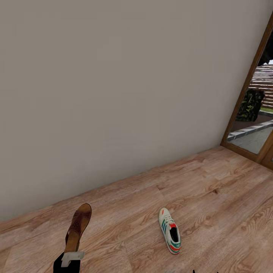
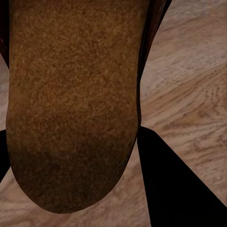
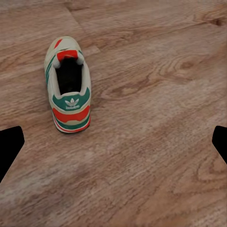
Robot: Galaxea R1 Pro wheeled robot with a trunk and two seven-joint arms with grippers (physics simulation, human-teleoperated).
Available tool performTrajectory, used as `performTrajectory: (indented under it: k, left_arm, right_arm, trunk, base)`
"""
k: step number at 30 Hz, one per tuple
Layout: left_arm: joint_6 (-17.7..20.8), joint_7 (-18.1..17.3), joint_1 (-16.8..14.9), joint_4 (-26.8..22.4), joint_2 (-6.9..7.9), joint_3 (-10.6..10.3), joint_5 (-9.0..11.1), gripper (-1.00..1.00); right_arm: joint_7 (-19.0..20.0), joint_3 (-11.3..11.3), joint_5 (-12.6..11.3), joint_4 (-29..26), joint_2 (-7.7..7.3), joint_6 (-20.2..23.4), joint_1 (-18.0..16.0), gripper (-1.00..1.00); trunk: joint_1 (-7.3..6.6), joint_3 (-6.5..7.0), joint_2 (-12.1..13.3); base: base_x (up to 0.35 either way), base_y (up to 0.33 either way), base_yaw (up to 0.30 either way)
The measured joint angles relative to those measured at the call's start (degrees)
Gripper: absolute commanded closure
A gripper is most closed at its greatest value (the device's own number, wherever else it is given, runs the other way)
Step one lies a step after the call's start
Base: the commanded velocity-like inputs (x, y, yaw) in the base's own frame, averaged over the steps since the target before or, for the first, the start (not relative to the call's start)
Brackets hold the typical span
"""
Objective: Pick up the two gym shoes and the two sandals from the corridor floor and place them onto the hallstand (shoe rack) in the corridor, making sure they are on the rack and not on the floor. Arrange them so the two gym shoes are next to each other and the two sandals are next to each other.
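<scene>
A brown sandal (image 1: pixel 78 224) is held at its heel end by my left gripper (image 1: pixel 71 258), which is shut on it at the lower left, toe pointing away toward the wall. In the left wrist view its tan sole (image 2: pixel 71 104) lies close between the dark fingers (image 2: pixel 179 189). A white gym shoe (image 1: pixel 170 235) with green stripes lies on the corridor floor (image 1: pixel 212 197) to the right of the sandal. My right gripper (image 3: pixel 113 146) hangs open behind the shoe's heel (image 3: pixel 70 106), not touching it. The hallstand is out of view.
A plain beige wall (image 1: pixel 113 94) runs across behind the shoes. A wood-framed glass door (image 1: pixel 250 110) stands at the right, with grey paving and greenery outside. Wood plank floor stretches around the gym shoe.
</scene>
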Motion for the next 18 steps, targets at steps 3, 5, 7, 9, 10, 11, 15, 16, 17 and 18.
performTrajectory:
  k: [3, 5, 7, 9, 10, 11, 15, 16, 17, 18]
  left_arm:
    - [0.0, 0.0, 0.0, 0.01, 0.0, -0.01, 0.0, 1.0]
    - [0.0, 0.0, 0.0, 0.01, 0.0, -0.02, -0.01, 1.0]
    - [0.0, -0.03, 0.0, 0.01, 0.0, -0.02, -0.02, 1.0]
    - [0.0, -0.03, 0.0, 0.01, 0.0, -0.01, -0.05, 1.0]
    - [0.0, -0.05, 0.0, 0.01, 0.0, -0.04, -0.06, 1.0]
    - [0.0, -0.06, 0.0, -0.01, 0.0, -0.03, -0.06, 1.0]
    - [0.01, -0.27, 0.01, -0.38, 0.0, -0.09, -0.09, 1.0]
    - [-0.01, -0.49, 0.01, -0.68, 0.0, -0.21, -0.2, 1.0]
    - [-0.01, -0.57, 0.01, -0.9, 0.0, -0.25, -0.25, 1.0]
    - [0.01, -0.65, 0.0, -1.17, -0.02, -0.31, -0.31, 1.0]
  right_arm:
    - [0.0, -0.01, 0.0, -0.01, -0.01, 0.01, 0.0, -1.0]
    - [0.0, -0.01, 0.0, -0.02, 0.0, 0.01, 0.0, -1.0]
    - [0.0, -0.01, 0.0, -0.02, 0.0, 0.01, 0.0, -1.0]
    - [0.0, -0.01, 0.0, -0.02, -0.01, 0.01, 0.0, -1.0]
    - [0.0, -0.01, 0.0, -0.02, 0.0, 0.01, 0.0, -1.0]
    - [0.0, -0.01, 0.0, -0.01, 0.0, 0.01, 0.0, -1.0]
    - [-0.03, 0.0, 0.0, -0.04, -0.01, 0.0, -0.01, -1.0]
    - [-0.03, -0.01, -0.01, 0.01, -0.03, 0.03, -0.01, -1.0]
    - [-0.04, -0.01, -0.01, 0.04, -0.04, 0.04, -0.01, -1.0]
    - [-0.05, -0.01, -0.01, 0.05, -0.05, 0.05, -0.01, -1.0]
  trunk:
    - [-0.01, 0.0, 0.0]
    - [-0.01, 0.0, 0.0]
    - [-0.01, 0.0, 0.0]
    - [-0.01, 0.0, 0.0]
    - [-0.01, 0.0, 0.0]
    - [-0.01, 0.0, 0.0]
    - [0.0, 0.0, 0.0]
    - [0.0, 0.0, 0.0]
    - [0.01, 0.0, 0.0]
    - [0.01, 0.0, 0.0]
  base:
    - [0.139, -0.13, 0.0]
    - [0.163, -0.177, 0.0]
    - [0.17, -0.192, 0.0]
    - [0.165, -0.187, 0.012]
    - [0.134, -0.146, 0.052]
    - [0.107, -0.117, 0.084]
    - [0.049, -0.053, 0.184]
    - [0.022, -0.024, 0.196]
    - [0.018, -0.02, 0.164]
    - [0.011, -0.013, 0.105]
